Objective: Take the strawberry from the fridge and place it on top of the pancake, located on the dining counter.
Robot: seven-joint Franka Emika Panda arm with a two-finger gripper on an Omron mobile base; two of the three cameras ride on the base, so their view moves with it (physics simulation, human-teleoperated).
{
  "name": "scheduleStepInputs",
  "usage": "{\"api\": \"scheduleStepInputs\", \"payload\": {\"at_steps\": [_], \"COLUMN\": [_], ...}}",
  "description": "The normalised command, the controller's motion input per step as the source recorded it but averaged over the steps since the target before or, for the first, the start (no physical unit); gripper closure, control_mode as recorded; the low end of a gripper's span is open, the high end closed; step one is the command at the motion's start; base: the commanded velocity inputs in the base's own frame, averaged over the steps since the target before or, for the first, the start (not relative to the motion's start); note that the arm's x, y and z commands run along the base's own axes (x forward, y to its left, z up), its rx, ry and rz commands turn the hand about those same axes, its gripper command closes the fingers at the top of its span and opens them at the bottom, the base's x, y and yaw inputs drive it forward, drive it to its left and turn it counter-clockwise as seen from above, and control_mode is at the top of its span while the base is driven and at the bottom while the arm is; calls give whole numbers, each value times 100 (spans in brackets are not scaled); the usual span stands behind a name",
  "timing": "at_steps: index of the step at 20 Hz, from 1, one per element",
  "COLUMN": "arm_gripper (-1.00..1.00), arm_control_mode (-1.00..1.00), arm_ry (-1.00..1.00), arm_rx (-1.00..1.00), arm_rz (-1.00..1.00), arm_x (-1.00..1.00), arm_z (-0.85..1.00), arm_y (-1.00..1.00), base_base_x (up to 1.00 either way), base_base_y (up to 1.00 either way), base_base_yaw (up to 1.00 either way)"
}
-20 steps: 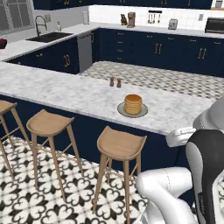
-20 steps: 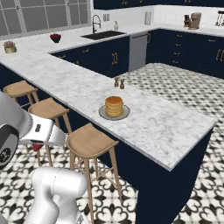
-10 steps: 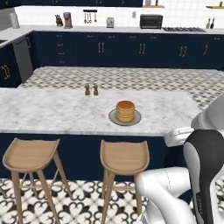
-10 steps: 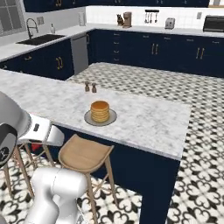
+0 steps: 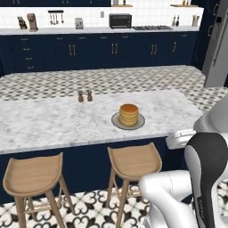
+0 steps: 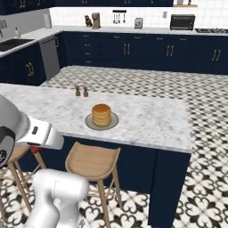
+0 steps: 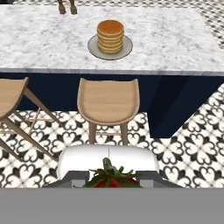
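My gripper (image 7: 111,178) sits at the bottom of the hand view, shut on the strawberry (image 7: 110,180), a small red berry with green leaves held between the jaws. A red speck of the strawberry (image 6: 33,149) also peeks out under the white hand in the right base view. The pancake (image 5: 128,114) (image 6: 101,115) (image 7: 110,36) is a golden stack on a pale plate (image 7: 126,47), standing on the marble dining counter (image 5: 53,120) (image 6: 147,120) (image 7: 175,39). The gripper hangs low, in front of the counter and above the floor. A strip of the grey fridge (image 5: 218,49) shows far right.
Wooden stools (image 5: 133,160) (image 5: 33,176) (image 6: 93,162) (image 7: 108,100) stand along the counter's near side, between me and the pancake. Two small shakers (image 5: 84,95) (image 6: 80,91) stand behind the plate to the left. Navy cabinets and a toaster oven (image 5: 120,20) line the back wall.
The whole picture has shifted, so the base has driven and turned; the counter and pancake now lie more squarely ahead. The gripper stays shut.
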Motion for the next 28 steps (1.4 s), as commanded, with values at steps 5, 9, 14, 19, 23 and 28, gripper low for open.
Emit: {"api": "scheduleStepInputs", "payload": {"at_steps": [5,9,14,19,23,28], "arm_gripper": [100,100,100,100,100,100], "arm_control_mode": [100,100,100,100,100,-100], "arm_ry": [0,0,0,0,0,2], "arm_rx": [0,0,0,0,0,0], "arm_rz": [0,0,0,0,0,0], "arm_x": [0,0,0,0,0,5], "arm_z": [0,0,0,0,0,0], "arm_y": [0,0,0,0,0,0], "base_base_x": [7,27,46,73,72,17], "base_base_y": [40,58,2,-1,0,0], "base_base_yaw": [-4,-8,-8,-8,-9,-1]}}
